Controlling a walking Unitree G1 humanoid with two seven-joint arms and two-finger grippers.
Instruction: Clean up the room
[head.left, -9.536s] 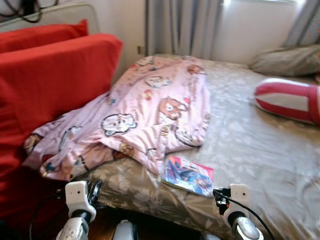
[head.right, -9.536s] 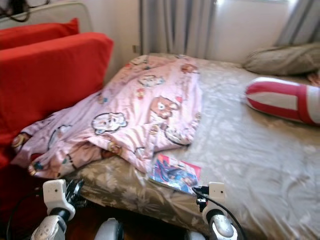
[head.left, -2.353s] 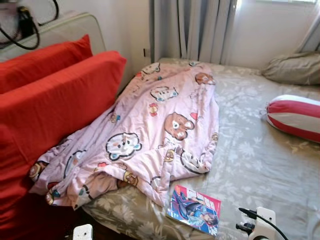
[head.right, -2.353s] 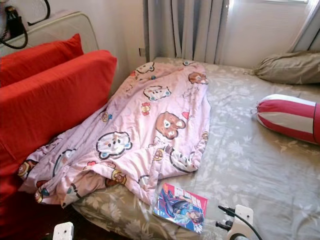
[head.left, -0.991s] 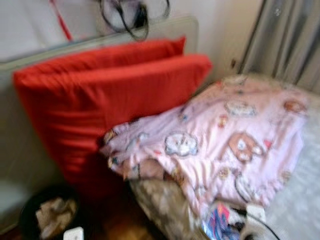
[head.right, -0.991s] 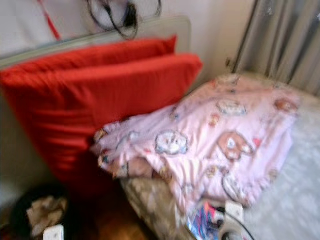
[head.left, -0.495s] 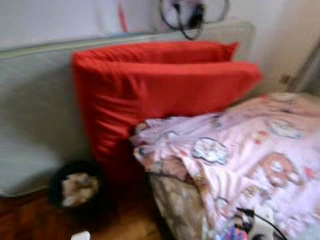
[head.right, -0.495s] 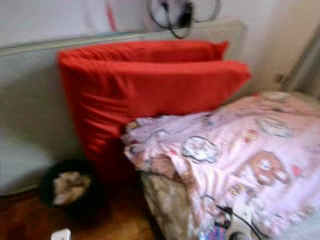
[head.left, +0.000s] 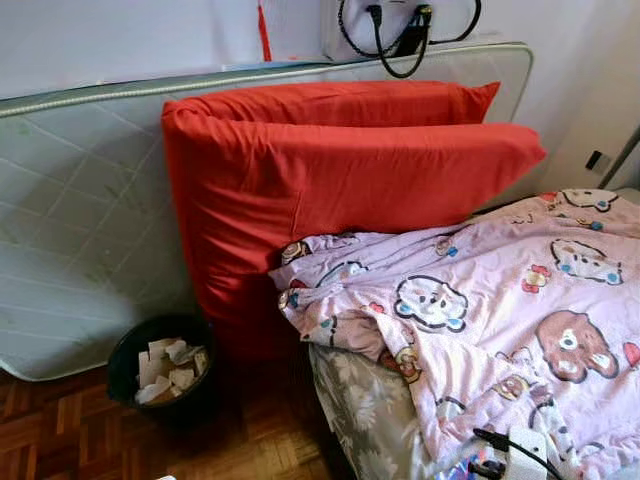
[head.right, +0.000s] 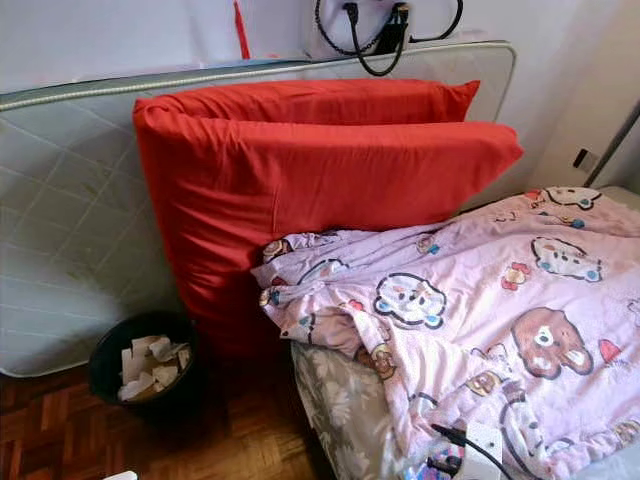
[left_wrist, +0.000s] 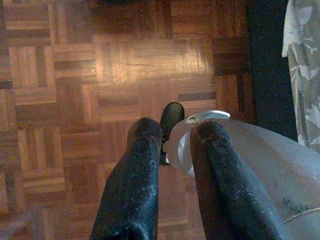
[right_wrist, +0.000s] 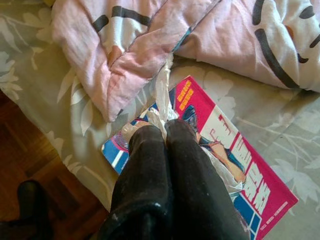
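Camera has swung left to a black bin (head.left: 160, 362). Right gripper (right_wrist: 165, 131) pinches a clear wrapper (right_wrist: 162, 100); left gripper (left_wrist: 172, 145) slightly parted, empty. Disposal remains.

Bed (head.left: 350, 400): pink blanket (head.left: 500, 300), magazine (right_wrist: 235, 165). Parquet floor (head.left: 60, 440): black bin (head.left: 160, 365).

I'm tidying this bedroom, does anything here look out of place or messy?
The pink cartoon blanket lies crumpled, spilling off the bed's edge against the red cushions. A magazine sits loose on the sheet by the right gripper, whose fingers pinch crinkled plastic.
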